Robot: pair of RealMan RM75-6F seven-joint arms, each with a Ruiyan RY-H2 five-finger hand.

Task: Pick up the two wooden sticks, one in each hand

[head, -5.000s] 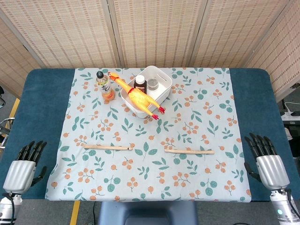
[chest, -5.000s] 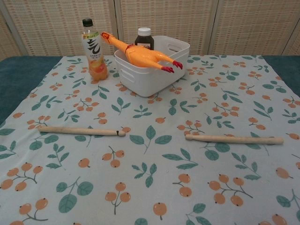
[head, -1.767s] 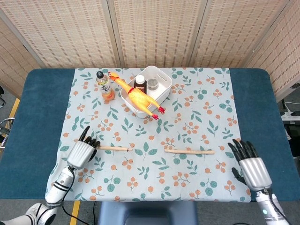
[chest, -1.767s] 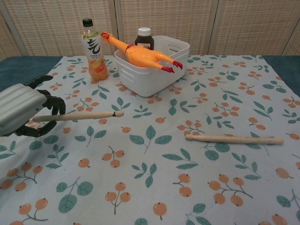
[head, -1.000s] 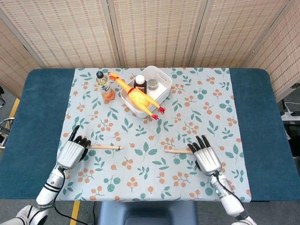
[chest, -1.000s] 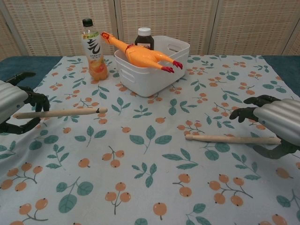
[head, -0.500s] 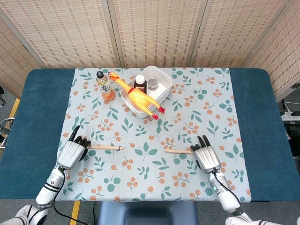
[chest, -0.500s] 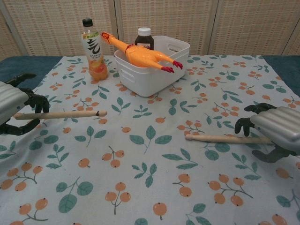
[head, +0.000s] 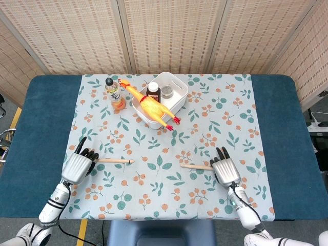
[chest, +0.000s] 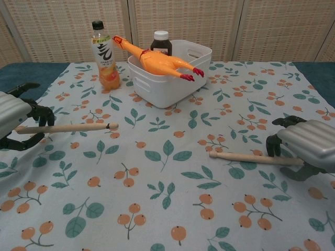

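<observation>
Each hand on a stick

The left hand [chest: 13,123] grips the left stick [chest: 70,127] above the desk [head: 43,118]; the right hand [chest: 308,147] closes its fingers [chest: 273,143] around the right stick [chest: 251,157], low over the cloth [chest: 172,198].

each robot hand [chest: 309,144] has ribbed silver back, black fingers [chest: 273,142].

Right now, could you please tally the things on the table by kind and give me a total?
Wooden sticks: 2, left stick, right stick
Drink bottle: 1
Rubber chicken: 1
White bin: 1
Jars in the bin: 2, brown jar, grey-lidded jar
Total: 7
</observation>
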